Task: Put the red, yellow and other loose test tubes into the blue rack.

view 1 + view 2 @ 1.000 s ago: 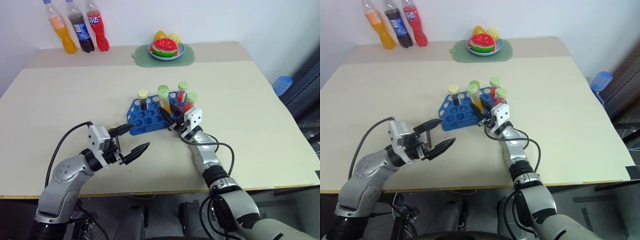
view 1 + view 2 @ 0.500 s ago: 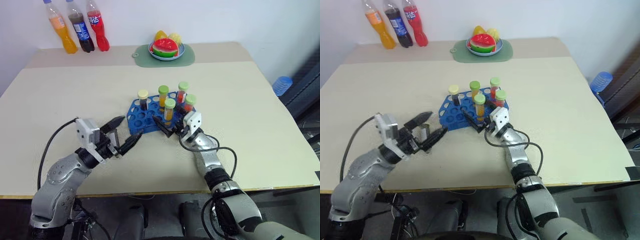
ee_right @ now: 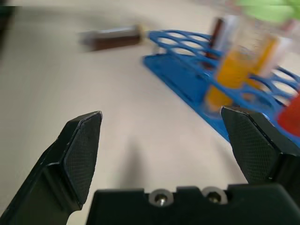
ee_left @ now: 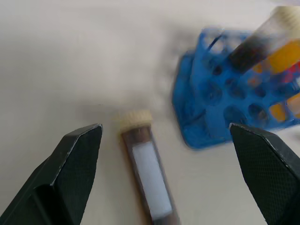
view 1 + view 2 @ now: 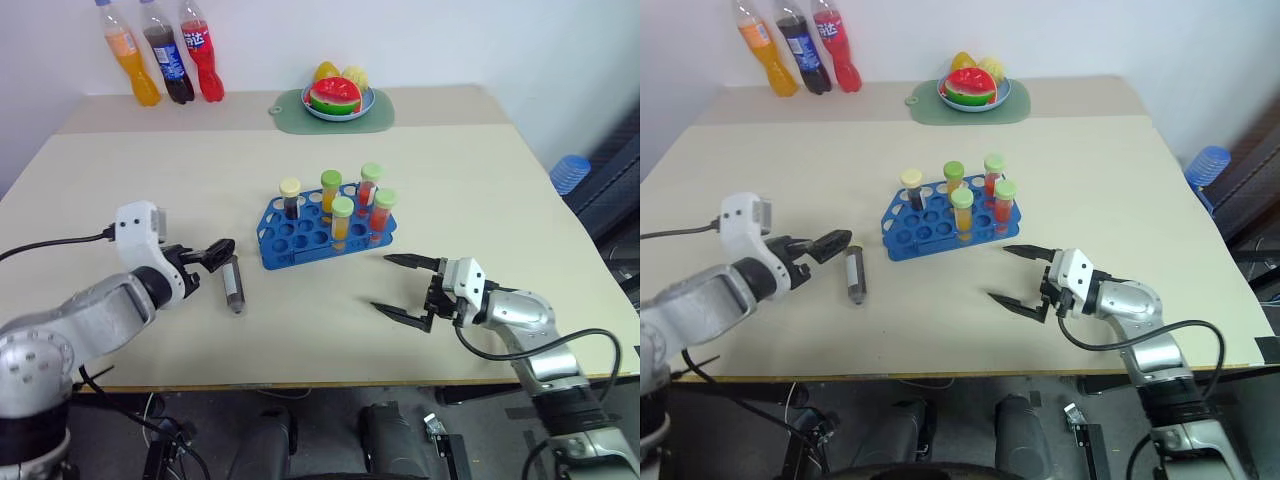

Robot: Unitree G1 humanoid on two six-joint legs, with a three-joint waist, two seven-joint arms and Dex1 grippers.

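Note:
The blue rack [image 5: 300, 243] stands mid-table with several capped tubes upright in it, among them yellow [image 5: 341, 222] and red [image 5: 381, 214] ones. One loose test tube [image 5: 233, 285], dark brown with a white label, lies flat on the table to the left of the rack. My left gripper [image 5: 212, 256] is open just left of that tube; the tube [image 4: 147, 173] lies below and just past its spread fingers without touching them. My right gripper [image 5: 402, 287] hangs open and empty to the front right of the rack, pointing left towards it.
Three soda bottles [image 5: 165, 52] stand at the table's back left corner. A plate of fruit [image 5: 339, 97] sits on a green mat at the back middle. A blue object [image 5: 566, 170] lies past the right edge.
My right gripper let go of the yellow tube, now upright in the rack, opened and drew back to the right. My left gripper swung left and rolled, uncovering the dark tube.

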